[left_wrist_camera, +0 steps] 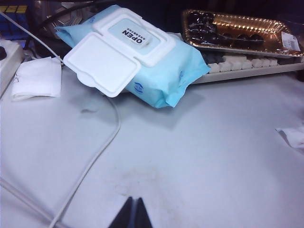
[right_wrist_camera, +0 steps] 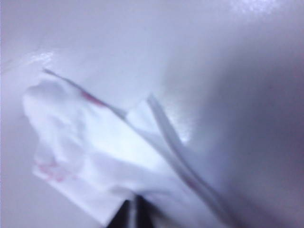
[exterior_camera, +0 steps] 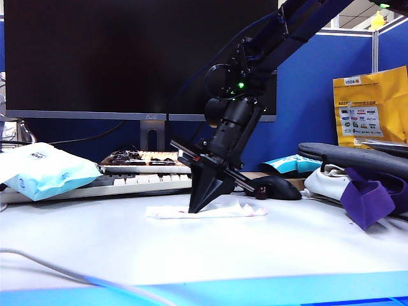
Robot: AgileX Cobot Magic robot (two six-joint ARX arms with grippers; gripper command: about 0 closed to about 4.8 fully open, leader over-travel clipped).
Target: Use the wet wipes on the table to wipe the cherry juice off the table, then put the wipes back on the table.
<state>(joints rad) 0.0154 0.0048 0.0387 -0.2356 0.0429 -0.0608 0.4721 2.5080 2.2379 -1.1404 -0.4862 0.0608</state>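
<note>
The right claw (exterior_camera: pixel 194 209) points down at a slant, its tips together on the wipe (exterior_camera: pixel 205 211); its wrist view shows the dark tips (right_wrist_camera: pixel 132 214) nearly touching at the wipe's (right_wrist_camera: pixel 102 156) edge, clenched, though whether they pinch the sheet or only press it cannot be told. The wipe lies crumpled and flat on the counter (exterior_camera: pixel 191 248), mid-counter, with pink-red stains (right_wrist_camera: pixel 53 172) on its folds. Just behind the claw sit a black mouse (exterior_camera: pixel 275 187) and a keyboard (exterior_camera: pixel 127 183), with a tray (exterior_camera: pixel 140 159) of dark fruit on the keyboard. A blue-and-white packet (exterior_camera: pixel 41 171) rests at the left, a purple cloth (exterior_camera: pixel 368 199) at the right, and a monitor (exterior_camera: pixel 127 57) stands behind.

The left claw (left_wrist_camera: pixel 133 213) hangs low over bare counter (left_wrist_camera: pixel 199 161), well away from the wipe, its dark tips clenched with nothing between them. Ahead of it lie a white cable (left_wrist_camera: pixel 97 156), the packet (left_wrist_camera: pixel 137 57) with its lid marked OPEN, and a folded white tissue (left_wrist_camera: pixel 37 78) beside it.
</note>
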